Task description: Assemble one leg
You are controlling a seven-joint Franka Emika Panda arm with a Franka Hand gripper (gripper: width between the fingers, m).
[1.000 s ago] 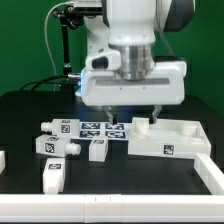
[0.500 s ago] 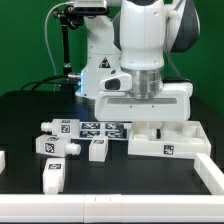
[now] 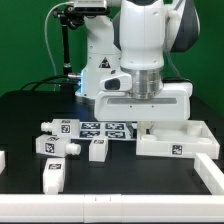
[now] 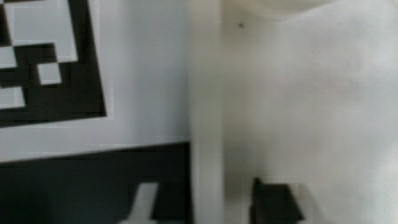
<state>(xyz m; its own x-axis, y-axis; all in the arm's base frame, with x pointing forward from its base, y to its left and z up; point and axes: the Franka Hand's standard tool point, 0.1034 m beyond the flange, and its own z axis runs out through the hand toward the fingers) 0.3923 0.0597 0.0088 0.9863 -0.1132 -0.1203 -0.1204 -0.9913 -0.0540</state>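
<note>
The large white tabletop [image 3: 180, 140] lies flat at the exterior view's right, with a tag on its front face. My gripper [image 3: 148, 127] is down on its left edge, the jaws either side of that edge. In the wrist view the gripper [image 4: 210, 205] straddles the top's thin white wall [image 4: 222, 120], one finger [image 4: 150, 202] on the dark side and the other finger [image 4: 278, 202] on the white side. Several short white legs lie to the left: one [image 3: 60, 127] at the back, one [image 3: 57, 147], one [image 3: 98, 150] and one [image 3: 54, 175] nearer the front.
The marker board [image 3: 105, 129] lies between the legs and the tabletop; one of its black tags [image 4: 45, 60] fills part of the wrist view. A white frame [image 3: 110, 208] runs along the front and up the right side [image 3: 213, 175]. The robot base stands behind.
The arm swung right and came down over the tabletop's left edge, then held still. The tabletop has since slid a little toward the exterior view's right.
</note>
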